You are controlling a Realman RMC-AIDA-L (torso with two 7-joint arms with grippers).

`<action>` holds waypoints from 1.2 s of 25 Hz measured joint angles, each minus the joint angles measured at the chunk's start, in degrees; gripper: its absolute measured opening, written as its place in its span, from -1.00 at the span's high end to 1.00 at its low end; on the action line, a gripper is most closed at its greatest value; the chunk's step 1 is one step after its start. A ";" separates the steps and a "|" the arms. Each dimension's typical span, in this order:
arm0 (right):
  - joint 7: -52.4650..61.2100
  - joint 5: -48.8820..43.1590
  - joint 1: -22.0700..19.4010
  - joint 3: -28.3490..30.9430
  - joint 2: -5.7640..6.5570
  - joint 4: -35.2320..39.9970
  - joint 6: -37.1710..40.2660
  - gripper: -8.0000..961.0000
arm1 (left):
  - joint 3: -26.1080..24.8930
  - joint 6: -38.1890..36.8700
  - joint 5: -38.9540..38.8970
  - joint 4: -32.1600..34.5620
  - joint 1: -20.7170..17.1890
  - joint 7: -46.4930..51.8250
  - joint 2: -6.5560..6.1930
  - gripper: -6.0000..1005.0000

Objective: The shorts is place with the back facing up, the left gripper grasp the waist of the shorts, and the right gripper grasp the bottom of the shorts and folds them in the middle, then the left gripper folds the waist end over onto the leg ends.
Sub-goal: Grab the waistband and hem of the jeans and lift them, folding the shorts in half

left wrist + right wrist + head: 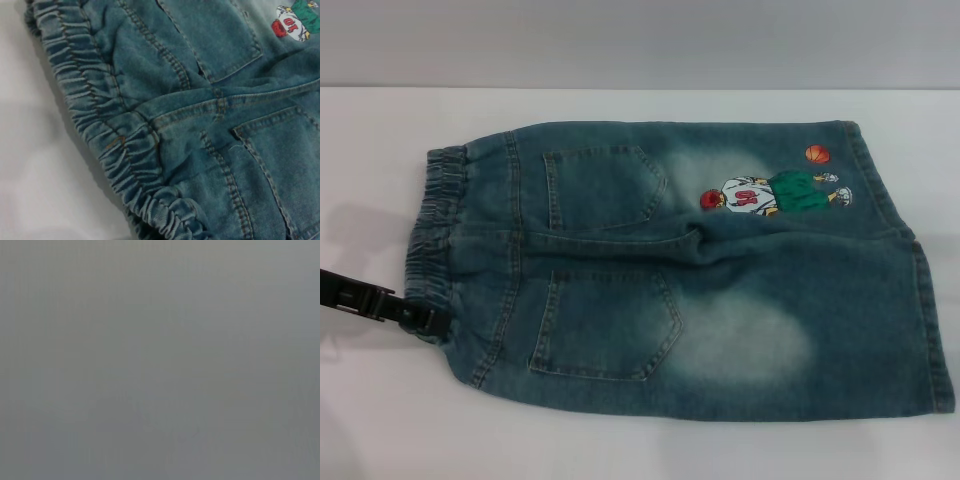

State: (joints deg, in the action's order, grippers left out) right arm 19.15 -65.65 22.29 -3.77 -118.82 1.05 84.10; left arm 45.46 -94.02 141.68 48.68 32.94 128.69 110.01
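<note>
The shorts point(720, 290) lie flat on the white table point(380, 420) with the back up, showing two patch pockets and an embroidered basketball player point(775, 192). The gathered elastic waist point(440, 230) points left and the leg ends point(932, 320) point right. My left gripper point(420, 318), a black claw, reaches in from the left edge and its tip overlaps the near corner of the waist. The left wrist view looks closely down on the waist point(100, 125) and the back seam point(220, 105). My right gripper is out of view; the right wrist view holds only plain grey.
White table surface surrounds the shorts on all sides, with a grey wall point(640, 40) behind the far edge. No other objects are in sight.
</note>
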 joint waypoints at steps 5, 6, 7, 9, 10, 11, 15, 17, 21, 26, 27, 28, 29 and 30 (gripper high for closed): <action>0.00 0.00 -0.23 0.30 0.00 0.00 0.00 -0.32 | 0.61 0.74 0.56 -0.07 0.11 0.25 0.38 -0.68; 0.00 0.00 -0.25 0.45 0.00 0.00 0.00 -0.32 | 0.71 0.90 0.70 -0.08 0.12 0.32 0.43 -0.67; 0.00 0.00 -0.25 0.58 0.00 0.00 0.00 -0.32 | 0.74 1.10 0.85 -0.08 0.14 0.40 0.44 -0.67; 0.00 0.00 -0.24 0.69 0.00 0.00 0.02 -0.32 | 0.76 1.32 1.03 -0.08 0.21 0.48 0.49 -0.67; 0.00 0.00 -0.24 0.70 0.00 0.00 0.01 -0.32 | 0.76 1.42 1.10 -0.08 0.25 0.52 0.51 -0.67; 0.00 0.00 -0.21 0.70 0.00 0.00 0.02 -0.32 | 0.76 1.51 1.16 -0.08 0.32 0.55 0.54 -0.67; 0.00 0.00 -0.17 0.70 0.00 0.15 0.01 -0.32 | 0.94 2.03 2.52 -0.14 0.91 0.63 1.14 -0.66; 0.00 0.00 -0.16 0.70 0.00 0.18 0.01 -0.32 | 0.94 2.22 3.49 -0.15 1.24 0.67 1.56 -0.66; 0.00 0.00 -0.15 0.79 0.06 0.61 -0.14 -0.32 | 1.02 2.25 4.74 -0.17 2.13 0.68 2.26 -0.65; 0.00 0.00 -0.14 0.80 0.09 0.82 -0.62 -0.32 | 0.95 2.14 5.09 -0.17 2.50 0.69 2.42 -0.64; 0.00 0.00 -0.14 0.82 0.09 0.86 -0.75 -0.32 | 0.82 2.08 5.09 -0.16 2.52 0.69 2.39 -0.64; 0.00 0.00 -0.14 0.86 0.09 0.90 -0.83 -0.32 | 0.72 2.03 5.09 -0.16 2.52 0.69 2.34 -0.57; 0.00 0.00 -0.14 0.94 0.09 0.96 -0.89 -0.32 | 0.72 2.03 5.09 -0.16 2.52 0.69 2.34 -0.50; 0.00 0.00 -0.15 1.07 0.09 1.02 -0.96 -0.32 | 0.75 2.06 5.09 -0.15 2.54 0.70 2.27 -0.43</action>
State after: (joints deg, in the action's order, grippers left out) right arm 19.16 -65.65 22.15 -2.70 -118.73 2.07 83.14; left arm 46.21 -91.96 146.76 48.53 35.48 129.39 112.28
